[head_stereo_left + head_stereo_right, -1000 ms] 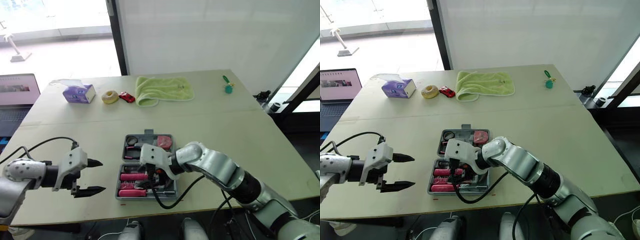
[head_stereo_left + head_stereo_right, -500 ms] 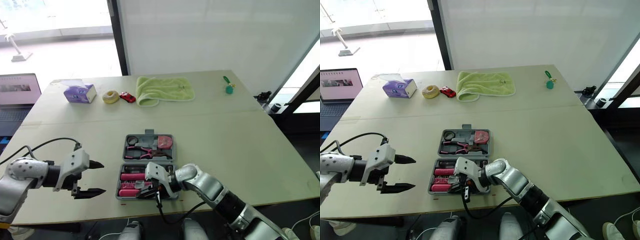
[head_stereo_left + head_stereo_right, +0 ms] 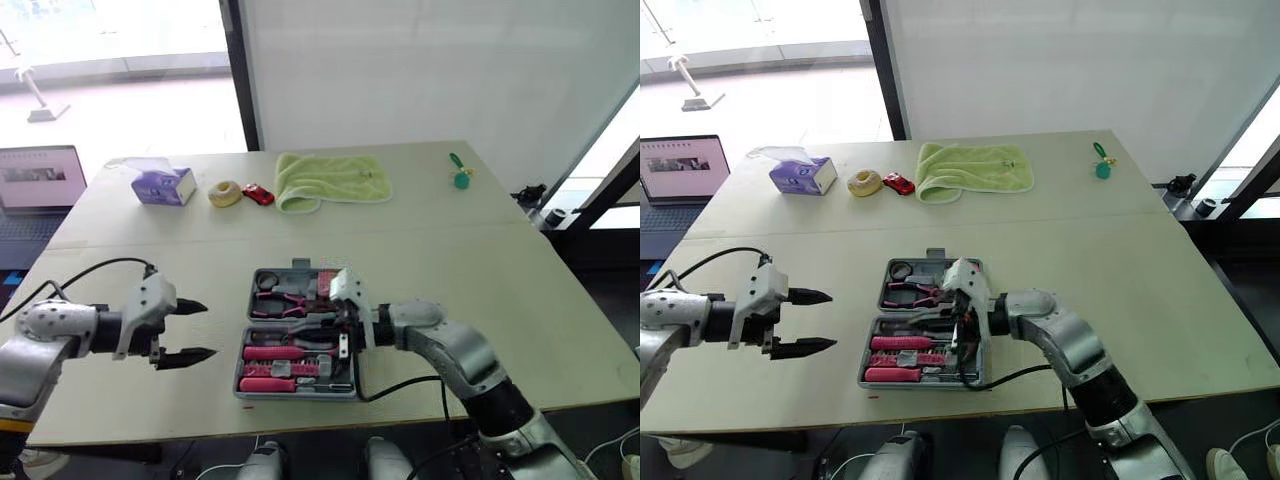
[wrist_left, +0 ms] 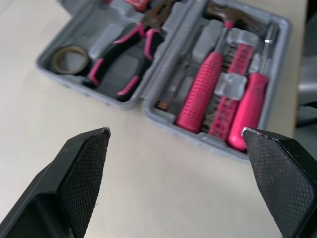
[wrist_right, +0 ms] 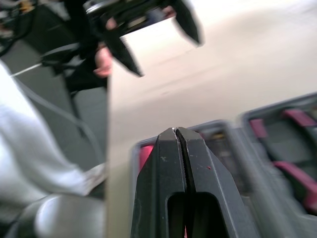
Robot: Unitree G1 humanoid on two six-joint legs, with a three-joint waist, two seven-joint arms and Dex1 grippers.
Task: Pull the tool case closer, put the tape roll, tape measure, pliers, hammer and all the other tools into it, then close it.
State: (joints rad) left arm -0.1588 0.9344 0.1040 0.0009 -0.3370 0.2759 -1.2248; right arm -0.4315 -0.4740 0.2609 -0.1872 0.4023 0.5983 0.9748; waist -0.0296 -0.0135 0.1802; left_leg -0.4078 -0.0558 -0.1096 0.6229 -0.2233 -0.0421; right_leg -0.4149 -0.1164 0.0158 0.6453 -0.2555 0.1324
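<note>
- The tool case (image 3: 297,266) lay open on the table (image 3: 480,260) near the robot's edge, one half beyond the other. Its hinge (image 4: 171,47) ran left to right across the robot's front.
- The far half held the pliers (image 4: 130,48) and the tape roll (image 4: 72,57). The near half held the hammer (image 4: 200,87) beside other pink-handled tools, their handles lying parallel to the hinge.
- The right gripper (image 5: 177,133) was pinched closed on nothing. It hung low over the middle of the case, about at the hinge and toward the case's right end.
- The left gripper (image 3: 205,329) was spread wide and empty. It stood off the case's left side, apart from it, with its fingers pointing toward the case.
- With the named tools apparently stowed, closing looked like the step in hand.
- That move would turn on the hinge, the far half folding over it toward the robot.
- The right arm was the nearer one. The left was placed to steady the case's left end.
</note>
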